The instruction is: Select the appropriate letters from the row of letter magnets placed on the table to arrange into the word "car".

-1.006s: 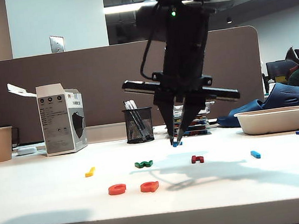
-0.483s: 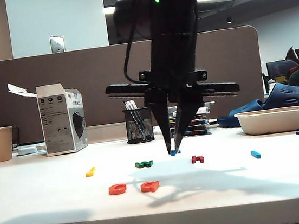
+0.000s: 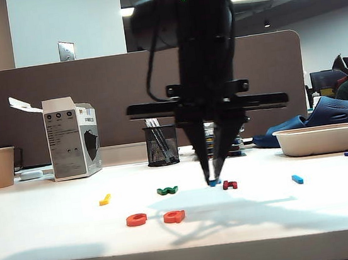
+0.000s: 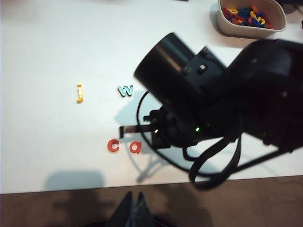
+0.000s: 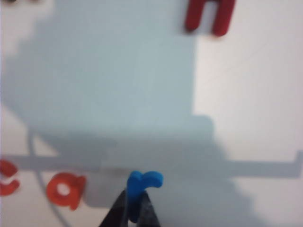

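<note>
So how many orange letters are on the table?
2: the orange c and the orange a lie side by side near the table's front edge. None seems hidden.

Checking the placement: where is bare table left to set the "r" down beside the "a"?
Right gripper, shut on the blue r, has bare table right of the orange a. Crowded behind: green letter, dark red letter.

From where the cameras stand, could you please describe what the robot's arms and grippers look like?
The right arm is black and bulky, with loose black cables looping beside it and small green indicator lights. A flat black crossbar spans its wrist, and the right gripper ends in two slim, dark, tapering fingers. Of the left gripper, only two dark, narrow, pointed fingertips show.
</note>
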Controlling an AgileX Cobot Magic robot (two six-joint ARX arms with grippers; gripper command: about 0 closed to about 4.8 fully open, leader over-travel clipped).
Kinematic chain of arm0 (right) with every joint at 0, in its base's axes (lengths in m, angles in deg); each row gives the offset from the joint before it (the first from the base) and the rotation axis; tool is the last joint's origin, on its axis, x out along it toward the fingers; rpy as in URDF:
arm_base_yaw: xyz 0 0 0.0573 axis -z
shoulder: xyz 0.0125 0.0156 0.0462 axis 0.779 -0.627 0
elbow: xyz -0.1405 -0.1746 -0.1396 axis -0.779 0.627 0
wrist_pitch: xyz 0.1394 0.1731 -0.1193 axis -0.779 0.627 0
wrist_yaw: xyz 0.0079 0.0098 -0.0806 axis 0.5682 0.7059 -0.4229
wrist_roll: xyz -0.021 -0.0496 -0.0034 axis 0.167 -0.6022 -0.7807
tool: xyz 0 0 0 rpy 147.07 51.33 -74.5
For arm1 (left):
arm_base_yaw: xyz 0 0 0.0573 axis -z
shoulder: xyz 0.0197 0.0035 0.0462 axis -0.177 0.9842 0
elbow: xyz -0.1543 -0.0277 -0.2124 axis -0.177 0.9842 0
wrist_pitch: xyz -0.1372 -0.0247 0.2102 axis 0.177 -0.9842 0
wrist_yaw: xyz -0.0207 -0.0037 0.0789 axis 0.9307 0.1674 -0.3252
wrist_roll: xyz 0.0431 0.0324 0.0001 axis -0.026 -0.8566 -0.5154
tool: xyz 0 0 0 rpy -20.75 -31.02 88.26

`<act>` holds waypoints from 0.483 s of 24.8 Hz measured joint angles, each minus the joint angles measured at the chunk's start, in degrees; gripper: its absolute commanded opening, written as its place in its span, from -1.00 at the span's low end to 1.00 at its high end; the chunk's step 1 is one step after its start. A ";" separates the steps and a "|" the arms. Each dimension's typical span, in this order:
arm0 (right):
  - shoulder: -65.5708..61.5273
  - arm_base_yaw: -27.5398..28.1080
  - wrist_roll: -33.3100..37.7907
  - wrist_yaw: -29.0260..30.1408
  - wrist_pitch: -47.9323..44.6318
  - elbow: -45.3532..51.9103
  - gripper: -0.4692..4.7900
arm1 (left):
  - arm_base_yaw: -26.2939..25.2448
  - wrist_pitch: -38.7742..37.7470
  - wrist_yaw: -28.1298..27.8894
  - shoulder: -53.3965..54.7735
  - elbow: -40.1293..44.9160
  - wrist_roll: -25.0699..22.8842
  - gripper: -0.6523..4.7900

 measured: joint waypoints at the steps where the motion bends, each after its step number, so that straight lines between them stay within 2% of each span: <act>1: 0.00 -0.66 0.00 0.11 0.00 0.00 -0.85 | 0.00 0.00 0.00 0.00 0.00 0.00 -0.78; 12: 0.13 -1.90 -0.02 0.39 -0.35 2.69 -0.84 | 0.00 0.00 0.00 0.00 0.00 0.00 -0.78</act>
